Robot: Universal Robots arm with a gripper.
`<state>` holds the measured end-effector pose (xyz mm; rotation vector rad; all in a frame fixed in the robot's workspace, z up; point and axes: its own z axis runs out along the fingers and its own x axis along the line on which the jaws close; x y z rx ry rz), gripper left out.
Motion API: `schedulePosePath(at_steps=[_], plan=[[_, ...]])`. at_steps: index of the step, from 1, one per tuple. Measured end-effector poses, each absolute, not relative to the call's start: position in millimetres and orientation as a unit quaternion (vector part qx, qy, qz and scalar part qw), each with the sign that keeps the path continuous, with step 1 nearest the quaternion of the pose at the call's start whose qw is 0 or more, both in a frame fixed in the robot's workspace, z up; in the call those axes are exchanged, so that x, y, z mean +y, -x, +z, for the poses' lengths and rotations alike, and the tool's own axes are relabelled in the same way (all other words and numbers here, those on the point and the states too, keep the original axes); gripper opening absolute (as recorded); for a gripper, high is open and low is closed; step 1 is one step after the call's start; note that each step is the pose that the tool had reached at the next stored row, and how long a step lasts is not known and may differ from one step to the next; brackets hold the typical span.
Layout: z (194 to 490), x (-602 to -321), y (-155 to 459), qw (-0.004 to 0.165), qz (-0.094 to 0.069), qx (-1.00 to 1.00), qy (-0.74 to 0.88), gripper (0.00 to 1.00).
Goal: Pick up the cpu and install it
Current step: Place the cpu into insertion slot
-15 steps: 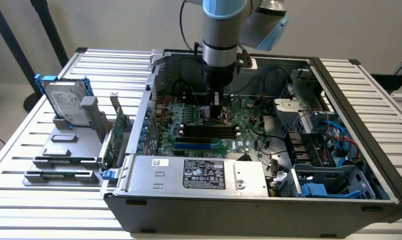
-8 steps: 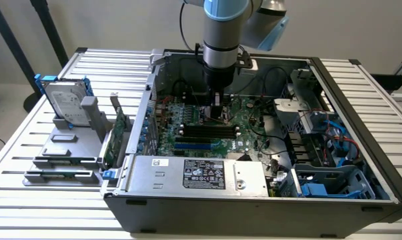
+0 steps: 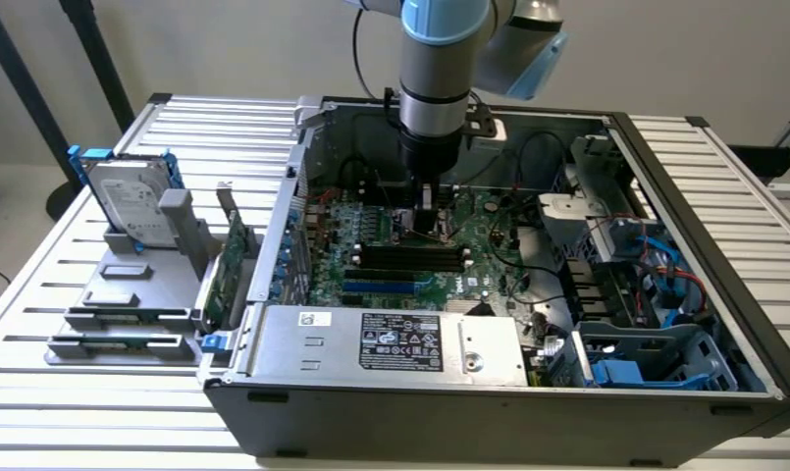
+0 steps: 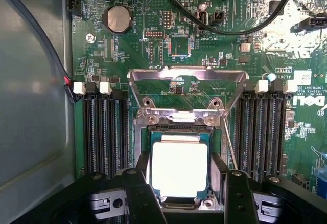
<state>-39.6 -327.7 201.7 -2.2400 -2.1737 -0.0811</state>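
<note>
Hovering over the motherboard (image 4: 204, 55), the end effector (image 4: 184, 179) is spread wide, straddling the cpu (image 4: 179, 169) lying in its socket, gripping nothing; retention frame (image 4: 186, 73) flipped up.

Dell logo (image 4: 318, 104) upside down on mobo (image 4: 194, 60); PSU label (image 3: 401, 343) txt too small to read.

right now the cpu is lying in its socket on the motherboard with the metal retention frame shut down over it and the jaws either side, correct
Not quite: the wrist view shows the metal retention frame swung open, off the cpu, whose silver top is bare. The rest stands: the cpu lies in its socket on the motherboard, the gripper with its open jaws either side.
</note>
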Motion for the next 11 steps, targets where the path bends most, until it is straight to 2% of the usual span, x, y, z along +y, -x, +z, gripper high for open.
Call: schedulePosePath(at_steps=[11], plan=[[199.1,-326.8,38.1,0.011,-0.024,-0.697,0.716,0.55]])
